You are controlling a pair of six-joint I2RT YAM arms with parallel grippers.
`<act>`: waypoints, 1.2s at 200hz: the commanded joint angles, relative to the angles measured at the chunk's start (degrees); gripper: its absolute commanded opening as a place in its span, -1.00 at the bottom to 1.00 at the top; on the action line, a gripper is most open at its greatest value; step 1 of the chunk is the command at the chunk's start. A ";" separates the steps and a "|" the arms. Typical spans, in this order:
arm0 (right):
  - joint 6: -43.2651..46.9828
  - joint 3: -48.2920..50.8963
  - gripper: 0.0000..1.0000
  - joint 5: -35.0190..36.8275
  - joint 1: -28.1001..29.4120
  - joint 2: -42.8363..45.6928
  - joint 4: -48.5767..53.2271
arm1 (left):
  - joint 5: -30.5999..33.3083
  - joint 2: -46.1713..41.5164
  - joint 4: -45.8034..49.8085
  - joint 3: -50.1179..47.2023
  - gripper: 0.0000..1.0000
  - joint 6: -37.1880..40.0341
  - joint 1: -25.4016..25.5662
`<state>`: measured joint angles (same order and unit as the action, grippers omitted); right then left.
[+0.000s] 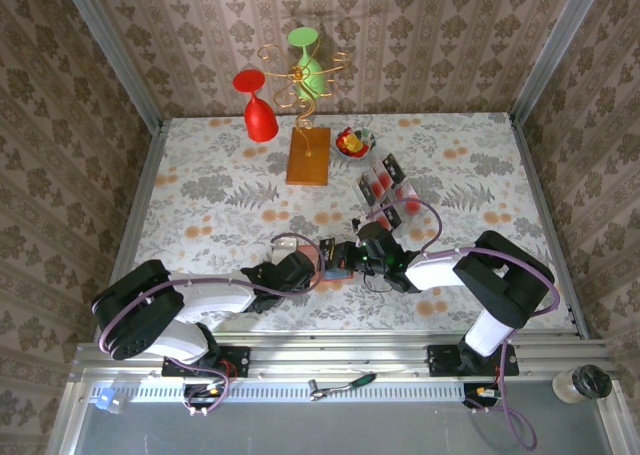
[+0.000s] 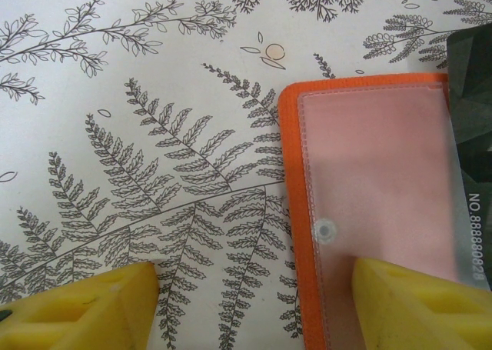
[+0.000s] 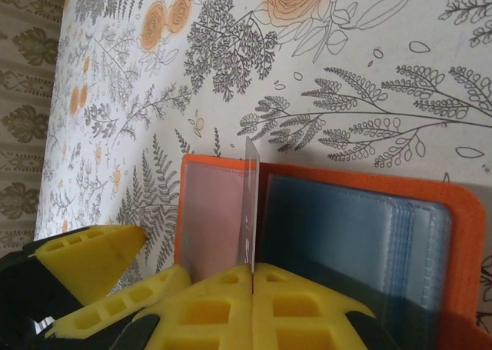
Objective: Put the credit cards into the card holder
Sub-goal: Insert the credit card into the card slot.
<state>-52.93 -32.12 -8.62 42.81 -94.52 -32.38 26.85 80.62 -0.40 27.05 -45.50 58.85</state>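
Fern-and-blossom cloth covers the table (image 1: pixel 200 205), which is boxed in by brown patterned wallpaper (image 1: pixel 420 35). Close to the near edge, between the two arms, we see the small orange-red folding card holder (image 1: pixel 338 263) lying open and flat. One half is a clear pinkish pocket (image 2: pixel 369 188) and the other a grey-blue inner panel (image 3: pixel 354 235). A thin dark credit card (image 3: pixel 251 196) stands upright on its edge over the fold. We cannot tell whether its lower edge has entered a pocket.

The right gripper (image 3: pixel 254 271) has its yellow fingers pressed together on that card. The left gripper (image 2: pixel 254 285) has its fingers spread. One yellow fingertip (image 2: pixel 415 304) rests on the clear pocket and the other on bare cloth just beside the holder.

The other credit cards (image 1: pixel 385 187), dark and pinkish with red spots, lie in a loose group farther back and to the right, well apart from the holder. Beyond them sits a small bowl of red and yellow pieces (image 1: pixel 355 141). Just left of it is an orange-brown block (image 1: pixel 308 157) bearing a gold wire stand (image 1: pixel 300 85). A red glass (image 1: pixel 258 115) and a green glass (image 1: pixel 308 65) hang from the stand.
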 commanded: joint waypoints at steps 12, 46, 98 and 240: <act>0.54 1.01 -1.00 -0.41 0.40 0.12 4.23 | 0.71 -0.65 3.10 -0.72 0.39 -1.43 0.39; 0.85 0.65 -1.00 -0.69 0.36 -0.23 5.92 | 0.83 -0.55 3.09 -0.70 0.39 -1.34 0.39; 0.81 0.39 -1.00 -1.03 0.39 -0.49 7.75 | 0.92 -0.47 3.07 -0.77 0.39 -1.42 0.39; 1.38 -0.06 -1.00 -2.48 0.40 -0.85 11.39 | 1.18 -0.53 3.09 -0.68 0.39 -1.35 0.41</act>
<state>-52.73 -32.18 -11.09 42.81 -94.56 -27.42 26.89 80.62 -0.38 27.05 -45.50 58.85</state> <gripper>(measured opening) 0.067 0.693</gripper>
